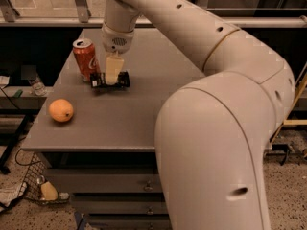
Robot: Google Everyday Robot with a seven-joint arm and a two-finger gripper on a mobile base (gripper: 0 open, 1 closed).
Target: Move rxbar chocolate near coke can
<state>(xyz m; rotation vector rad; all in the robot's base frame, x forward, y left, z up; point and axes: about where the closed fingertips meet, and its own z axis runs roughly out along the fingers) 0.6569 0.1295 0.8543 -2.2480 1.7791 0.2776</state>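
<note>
The coke can (pixel 86 58), red with white script and a silver top, stands upright at the table's back left. The rxbar chocolate (pixel 124 80), a flat black bar, lies on the grey table (pixel 144 109) just right of the can's base, almost touching it. My gripper (pixel 113 75) comes straight down from the big white arm (pixel 201 56) and sits over the bar's middle, hiding it. Only the bar's two ends show on either side of the gripper.
A round orange fruit (pixel 61 110) lies near the table's front left edge. A railing and glass run behind the table. Drawers sit below the tabletop, and clutter lies on the floor at the lower left.
</note>
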